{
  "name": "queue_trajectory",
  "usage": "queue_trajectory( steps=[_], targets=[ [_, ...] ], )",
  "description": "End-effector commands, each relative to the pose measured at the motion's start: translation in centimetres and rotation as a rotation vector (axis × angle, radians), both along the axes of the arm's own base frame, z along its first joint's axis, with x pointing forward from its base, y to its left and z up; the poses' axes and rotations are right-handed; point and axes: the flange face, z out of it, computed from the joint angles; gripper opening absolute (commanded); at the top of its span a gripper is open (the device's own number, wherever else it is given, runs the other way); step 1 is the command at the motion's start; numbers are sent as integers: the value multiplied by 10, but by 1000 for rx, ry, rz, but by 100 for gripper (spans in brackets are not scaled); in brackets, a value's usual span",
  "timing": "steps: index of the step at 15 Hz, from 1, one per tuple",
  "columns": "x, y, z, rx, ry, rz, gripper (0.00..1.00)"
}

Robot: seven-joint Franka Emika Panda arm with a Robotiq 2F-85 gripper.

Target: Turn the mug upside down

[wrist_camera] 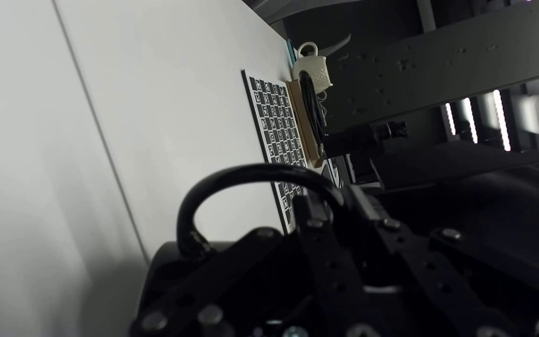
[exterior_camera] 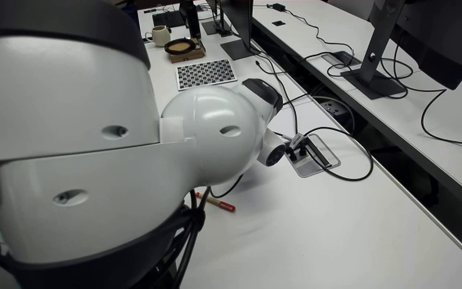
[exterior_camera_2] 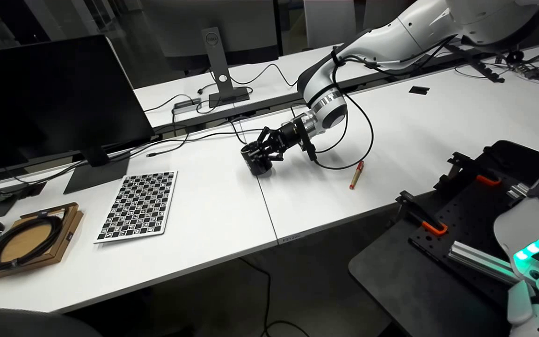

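At the left of an exterior view, the checkered board (exterior_camera_2: 138, 205) lies flat on the table (exterior_camera_2: 213, 210). We suppose that it is placed there for calibration and has no part in this work. To the right of it, and well apart, is the black mug (exterior_camera_2: 254, 164). What we take for its open rim is at the upper end, so we judge that the turning is not yet made; black upon black makes this not fully certain. Whether the base touches the table, we cannot tell.

The gripper (wrist_camera: 336, 202), to the right of it, is narrow and holds the mug by the handle (wrist_camera: 255, 172): in the wrist view, one end of this loop goes in between the fingers (wrist_camera: 308, 210). We find the handle a sensible place, because it is thin enough to pinch, though the mug could swing in so small a grip.

Farther right, the red-brown pen (exterior_camera_2: 357, 175) lies apart, and we do not expect it to disturb. A black cable (exterior_camera_2: 372, 135) hangs in a loop under the robot arm (exterior_camera_2: 391, 40). The arm extends from the upper right and slopes downward, so that the gripper is low and reaches the mug from the side. We judge this pose useful, since rolling the gripper could then turn the mug over.
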Motion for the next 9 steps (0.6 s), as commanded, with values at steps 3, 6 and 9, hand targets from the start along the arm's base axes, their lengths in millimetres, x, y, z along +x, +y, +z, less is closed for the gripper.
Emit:
queue_trajectory(
  steps=[3, 6, 9],
  targets=[
    [1, 2, -7, -16, 0, 19, 64],
    [0, 2, -11, -31, 6, 24, 86],
    [1, 2, -12, -42, 9, 23, 100]
  ],
)
